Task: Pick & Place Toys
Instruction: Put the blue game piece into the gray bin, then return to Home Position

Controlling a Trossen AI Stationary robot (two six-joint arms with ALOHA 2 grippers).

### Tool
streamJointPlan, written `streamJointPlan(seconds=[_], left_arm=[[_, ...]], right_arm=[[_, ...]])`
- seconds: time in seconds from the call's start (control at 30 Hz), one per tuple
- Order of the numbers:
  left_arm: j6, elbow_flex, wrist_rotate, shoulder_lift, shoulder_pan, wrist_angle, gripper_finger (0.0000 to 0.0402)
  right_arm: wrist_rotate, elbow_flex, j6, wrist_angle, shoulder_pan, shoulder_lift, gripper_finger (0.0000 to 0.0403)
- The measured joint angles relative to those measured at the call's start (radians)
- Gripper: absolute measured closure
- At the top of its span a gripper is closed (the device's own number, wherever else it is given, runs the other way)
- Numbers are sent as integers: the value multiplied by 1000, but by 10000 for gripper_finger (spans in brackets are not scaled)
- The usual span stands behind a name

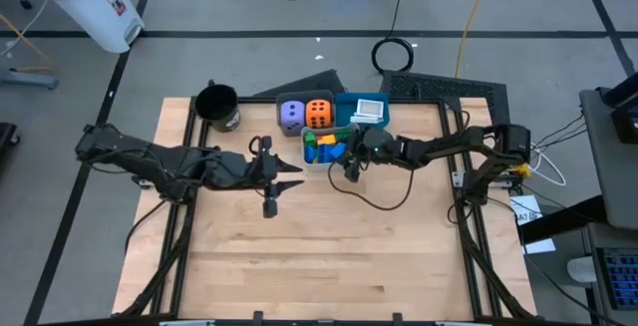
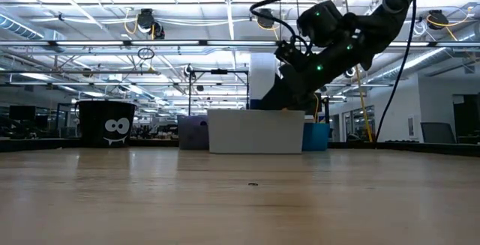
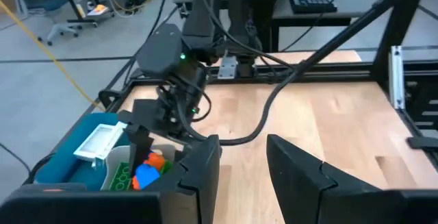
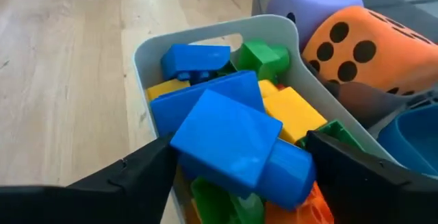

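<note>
**What's getting hidden right now**

From above, the right pincer [image 1: 351, 163] is covering some of the blocks [image 1: 324, 147] in the grey bin [image 1: 309, 163]. The green print on the card [image 1: 369, 110] is looking too small to read.

Table [image 1: 319, 256]: light wooden top on a dark frame. Standing directly on it:
- white bin [image 4: 144, 53], filled with building blocks [image 4: 233, 142], under the right arm's jaws;
- grey bin [image 1: 299, 100], just beyond those jaws;
- blue bin [image 1: 344, 107], beside them;
- black cup [image 1: 217, 107], well apart from both arms' jaws.
</note>
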Motion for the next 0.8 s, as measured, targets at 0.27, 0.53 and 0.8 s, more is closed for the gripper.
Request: streamJointPlan(seconds=[0.27, 0.53, 0.8], left_arm=[[-7, 0, 2, 0, 34, -9, 272], [5, 0, 1, -71, 69, -104, 272], [55, 0, 0, -343, 97, -325, 273]], right_arm=[[0, -1, -9, -20, 6, -84, 47], [-1, -1, -9, -221, 12, -402, 41], [1, -1, -240, -482, 12, -888, 42]])
